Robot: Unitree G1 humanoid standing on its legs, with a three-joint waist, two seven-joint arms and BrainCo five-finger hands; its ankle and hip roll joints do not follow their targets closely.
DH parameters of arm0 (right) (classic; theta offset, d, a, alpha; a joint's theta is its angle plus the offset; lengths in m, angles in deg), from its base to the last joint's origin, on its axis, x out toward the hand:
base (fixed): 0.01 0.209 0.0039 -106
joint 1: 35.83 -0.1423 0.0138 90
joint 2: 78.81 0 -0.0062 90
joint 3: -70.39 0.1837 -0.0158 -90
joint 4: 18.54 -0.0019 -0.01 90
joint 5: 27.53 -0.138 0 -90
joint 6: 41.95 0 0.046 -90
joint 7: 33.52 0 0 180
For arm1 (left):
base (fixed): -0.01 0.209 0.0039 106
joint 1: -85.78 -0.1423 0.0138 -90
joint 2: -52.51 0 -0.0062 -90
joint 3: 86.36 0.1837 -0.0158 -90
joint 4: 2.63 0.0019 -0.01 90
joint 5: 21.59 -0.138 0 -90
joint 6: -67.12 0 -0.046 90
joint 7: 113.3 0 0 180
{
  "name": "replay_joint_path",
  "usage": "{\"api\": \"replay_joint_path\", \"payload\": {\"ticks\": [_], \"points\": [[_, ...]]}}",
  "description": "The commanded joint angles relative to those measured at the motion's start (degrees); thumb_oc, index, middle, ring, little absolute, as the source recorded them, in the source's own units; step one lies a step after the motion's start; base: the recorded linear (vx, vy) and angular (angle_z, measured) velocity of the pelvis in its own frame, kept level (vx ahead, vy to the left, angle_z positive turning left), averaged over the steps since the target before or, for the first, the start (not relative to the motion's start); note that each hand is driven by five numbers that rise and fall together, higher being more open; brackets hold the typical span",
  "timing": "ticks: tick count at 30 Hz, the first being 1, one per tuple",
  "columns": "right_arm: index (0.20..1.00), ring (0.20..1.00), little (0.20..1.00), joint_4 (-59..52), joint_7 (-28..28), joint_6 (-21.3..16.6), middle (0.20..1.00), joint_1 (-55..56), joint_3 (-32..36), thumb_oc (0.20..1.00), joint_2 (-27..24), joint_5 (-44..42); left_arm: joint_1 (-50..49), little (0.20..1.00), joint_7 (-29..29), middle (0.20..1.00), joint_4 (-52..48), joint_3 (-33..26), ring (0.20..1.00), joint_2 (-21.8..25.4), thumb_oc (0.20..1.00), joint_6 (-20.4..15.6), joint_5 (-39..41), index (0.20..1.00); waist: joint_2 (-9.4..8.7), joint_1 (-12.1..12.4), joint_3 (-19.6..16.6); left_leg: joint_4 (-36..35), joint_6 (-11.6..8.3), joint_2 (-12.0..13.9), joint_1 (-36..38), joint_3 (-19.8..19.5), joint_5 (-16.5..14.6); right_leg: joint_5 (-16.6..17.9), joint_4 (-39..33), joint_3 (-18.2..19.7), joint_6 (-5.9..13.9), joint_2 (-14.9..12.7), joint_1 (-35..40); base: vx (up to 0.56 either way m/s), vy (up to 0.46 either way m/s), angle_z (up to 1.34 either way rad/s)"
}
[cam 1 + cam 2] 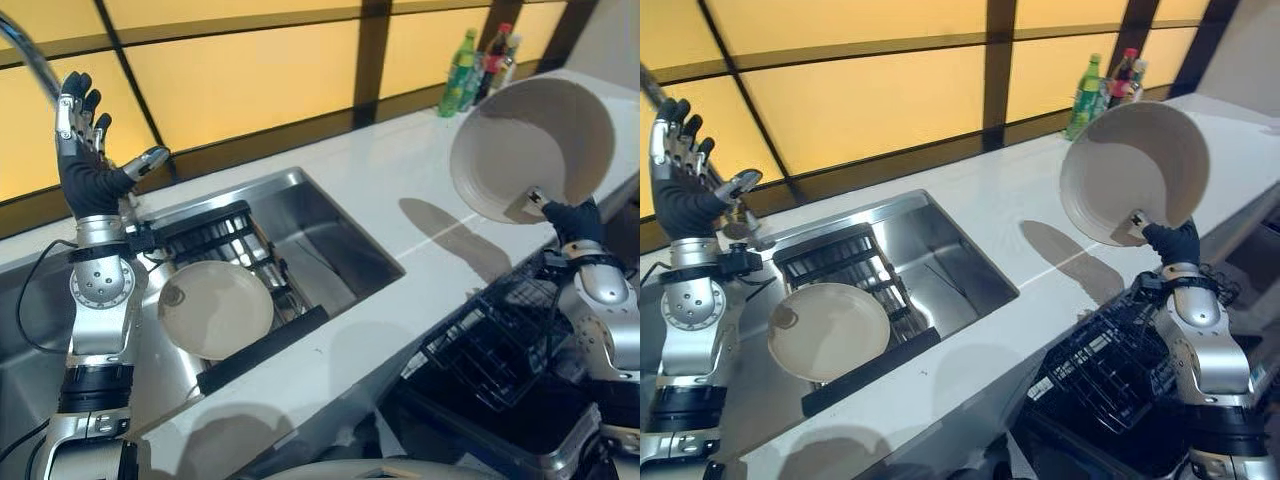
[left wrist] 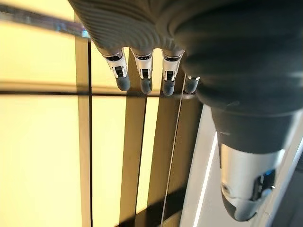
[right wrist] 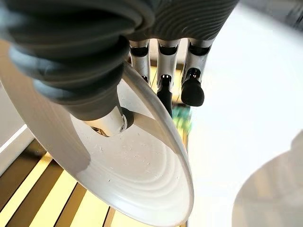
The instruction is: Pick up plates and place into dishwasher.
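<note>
White plate [image 1: 535, 145] pinched at rim by right robot hand [image 1: 570, 218], above counter [image 1: 400, 250]

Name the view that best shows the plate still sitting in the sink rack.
The right eye view: the plate in the sink rack shows whole there, leaning on the dark rack, unobstructed. In the left eye view the left hand's arm stands right beside it. The right wrist view shows another plate, pinched by the right hand.

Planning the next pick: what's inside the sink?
One plate leaning on a black rack in the sink. Whatever lies under the plate is covered. The right hand holds another plate.
</note>
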Motion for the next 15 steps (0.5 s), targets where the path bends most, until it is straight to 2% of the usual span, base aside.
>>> {"api": "replay_joint_path", "payload": {"ticks": [1, 8, 15], "points": [[0.2, 0.2, 0.2, -1.5, 1.5, -5.8, 0.2, -0.1, 4.3, 0.2, -2.8, 1.1, -0.4, 1.0, 0.6, 1.0, 1.4, -1.3, 1.0, 5.3, 1.0, -3.0, 0.0, 1.0, -0.6, -2.3, -3.0, 0.1, 1.94, -0.7, -3.8, -1.7, 0.7, -6.1, 8.3, 1.1, 5.45, -5.3, 0.9, 0.01, -0.001, -0.15], [0.2, 0.2, 0.2, -0.5, 2.4, -5.6, 0.2, 5.9, 9.9, 0.2, -0.9, 1.5, -0.9, 1.0, 0.4, 1.0, 2.0, -2.9, 1.0, 6.1, 1.0, -3.0, -0.9, 1.0, -0.53, -5.5, -2.0, 0.1, 2.32, -0.9, -3.0, 1.0, -0.5, -5.5, 8.7, 3.3, 6.88, -5.9, -0.1, 0.0, -0.012, -0.19], [0.2, 0.2, 0.2, 2.5, 2.7, -4.1, 0.2, 11.7, 13.9, 0.2, 1.4, 4.6, -2.3, 1.0, 0.5, 1.0, 2.3, -4.8, 1.0, 7.0, 1.0, -2.7, -1.1, 1.0, -0.18, -7.8, -0.8, 0.1, 2.39, -0.5, -2.9, 2.6, -0.4, -5.3, 8.9, 4.9, 7.29, -5.3, -1.0, -0.01, -0.054, -0.16]]}}
